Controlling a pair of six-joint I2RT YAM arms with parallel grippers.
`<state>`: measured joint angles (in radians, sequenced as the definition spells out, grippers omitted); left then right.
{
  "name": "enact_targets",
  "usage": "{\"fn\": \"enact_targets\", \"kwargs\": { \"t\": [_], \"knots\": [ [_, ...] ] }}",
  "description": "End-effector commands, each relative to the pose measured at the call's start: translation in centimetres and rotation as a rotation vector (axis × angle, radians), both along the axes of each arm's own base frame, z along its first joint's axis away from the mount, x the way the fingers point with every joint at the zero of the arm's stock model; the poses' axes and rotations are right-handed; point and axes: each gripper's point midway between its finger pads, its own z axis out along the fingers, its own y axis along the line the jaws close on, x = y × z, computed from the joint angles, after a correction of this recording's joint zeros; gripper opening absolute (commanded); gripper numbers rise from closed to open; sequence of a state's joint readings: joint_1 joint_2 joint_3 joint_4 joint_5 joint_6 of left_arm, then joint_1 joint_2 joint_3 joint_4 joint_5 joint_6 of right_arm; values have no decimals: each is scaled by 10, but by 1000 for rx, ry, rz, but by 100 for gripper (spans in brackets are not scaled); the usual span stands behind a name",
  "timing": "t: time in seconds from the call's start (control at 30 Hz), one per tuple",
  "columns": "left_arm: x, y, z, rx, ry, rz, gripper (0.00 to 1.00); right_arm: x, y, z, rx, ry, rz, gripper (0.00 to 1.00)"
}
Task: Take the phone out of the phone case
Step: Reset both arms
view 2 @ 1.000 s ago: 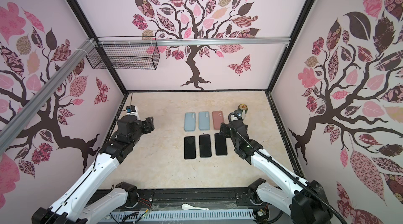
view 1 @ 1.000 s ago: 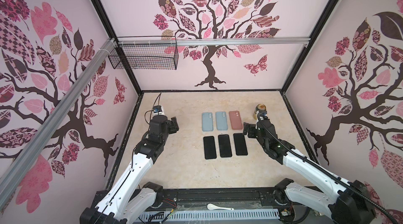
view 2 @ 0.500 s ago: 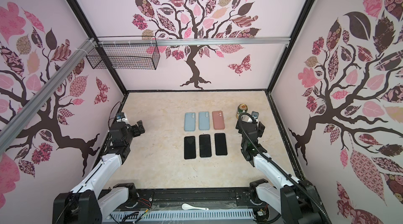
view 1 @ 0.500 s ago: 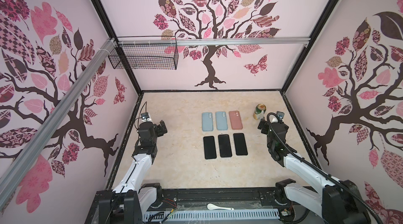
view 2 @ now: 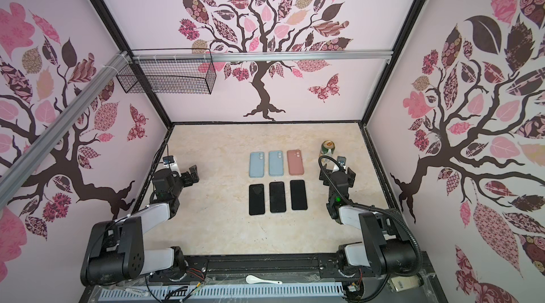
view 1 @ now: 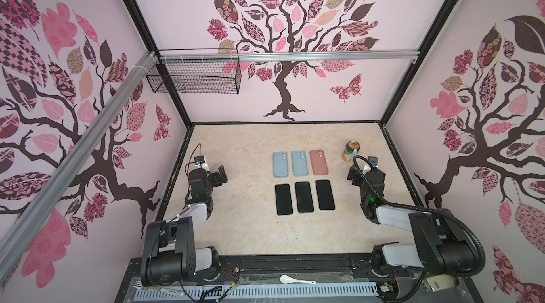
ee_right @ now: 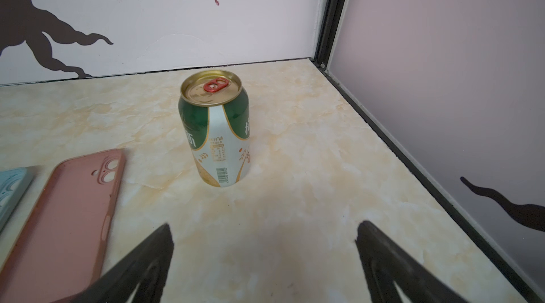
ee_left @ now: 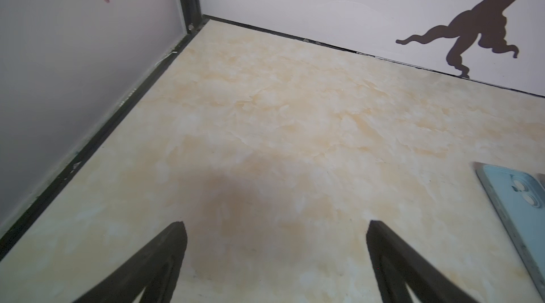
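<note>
Marble-look counter (view 1: 250,227), pink booth walls with tree decals. We log three black phones lying flat, side by side but apart: left phone (view 1: 284,199), middle phone (view 1: 304,197), right phone (view 1: 325,195). They lie between the two pincers and a bit back from them toward the arm bases, and neither pincer touches them. The left phone is closest to the left pincer (ee_left: 275,224), the right phone to the right pincer (ee_right: 264,224).

Level with the pincers and between them we see a second row: left blue case (view 1: 280,164), middle blue case (view 1: 299,163), pink case (view 1: 318,162). Each is lined up ahead of one phone, near it but apart, with its camera cutouts at the far end. We cannot tell whether anything sits inside the blue cases.

Left pincer: released, jaws spread wide, only bare counter between them, held low and aimed at the booth's far corner. The left blue case lies off its inner side.

Right pincer: released too, jaws wide over bare counter. We see a green-and-white can (ee_right: 216,136) upright straight ahead of it, apart from the fingertips. The pink case lies near its inner side.

Further out, a wire basket (view 1: 194,80) hangs on the rail, high and ahead of the left pincer. A white spoon (view 1: 296,280) lies on the base frame behind both pincers.
</note>
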<state>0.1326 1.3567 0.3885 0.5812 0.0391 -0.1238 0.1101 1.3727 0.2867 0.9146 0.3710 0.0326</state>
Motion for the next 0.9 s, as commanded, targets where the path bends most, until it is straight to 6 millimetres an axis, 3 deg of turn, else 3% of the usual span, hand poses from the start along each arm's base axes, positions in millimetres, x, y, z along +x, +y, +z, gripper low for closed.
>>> {"fn": "enact_targets", "kwargs": {
  "t": [0.0,0.2,0.3,0.47,0.57,0.87],
  "knots": [
    [7,-7,16,18,-127,-52,98,8,5,11,44,-81,49,99],
    [-5,1,10,52,-199,36,98,-2,5,0,43,-126,59,99],
    [-1,-9,5,93,-189,15,98,-5,3,1,50,-153,45,100],
    [12,-19,-3,130,-144,-24,98,6,9,-5,48,-107,76,99],
    [24,-15,-11,121,-68,-6,99,18,10,-13,51,-46,82,99],
    [23,-17,-11,141,-59,-2,98,17,9,-12,54,-51,88,99]
  ]
}}
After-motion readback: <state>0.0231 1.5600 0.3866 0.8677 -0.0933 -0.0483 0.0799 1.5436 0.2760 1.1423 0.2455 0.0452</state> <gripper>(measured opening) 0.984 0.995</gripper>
